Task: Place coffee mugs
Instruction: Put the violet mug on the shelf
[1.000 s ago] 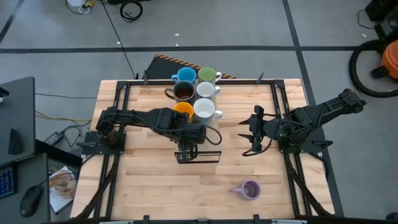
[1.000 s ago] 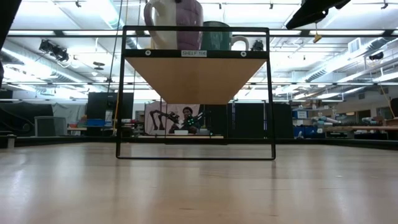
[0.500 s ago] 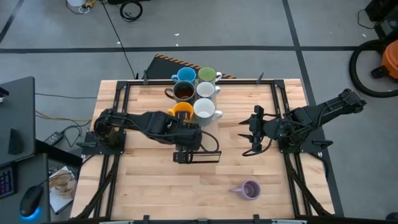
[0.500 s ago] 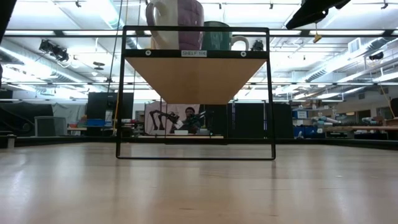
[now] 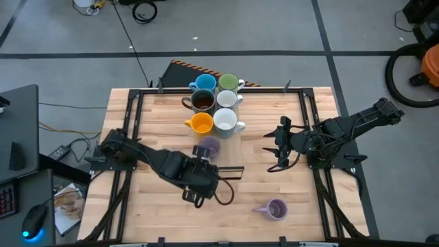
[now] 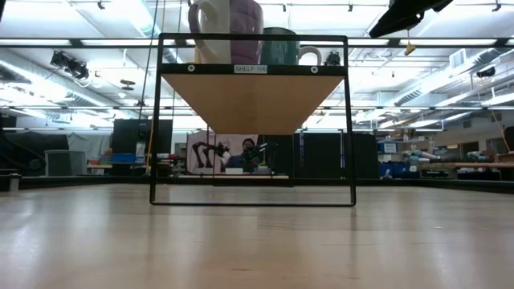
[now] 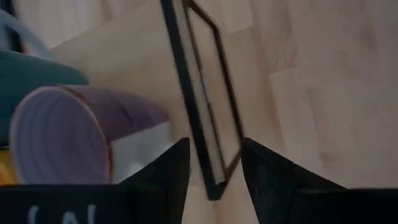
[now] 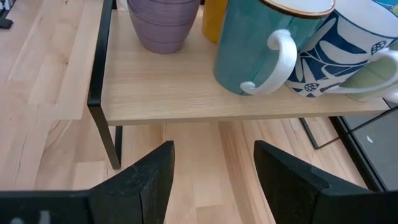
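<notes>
Coffee mugs: seven are standing on the raised shelf [image 8: 205, 102] at the counter's [image 5: 302, 206] far edge: blue [image 5: 204, 84], green [image 5: 228, 83], dark brown [image 5: 202, 101], two white [image 5: 227, 100], orange [image 5: 201, 123], and a ribbed lavender mug [image 5: 208, 147] at the near edge.
Stray mug: a second lavender mug [image 5: 275, 209] is standing upright on the counter, well apart.
Left hand [image 5: 195, 193]: fingers are standing apart, gripping nothing, hovering near the shelf's lavender mug.
Right hand [image 5: 277, 149]: fingers are apart, empty, waiting beside the shelf.
</notes>
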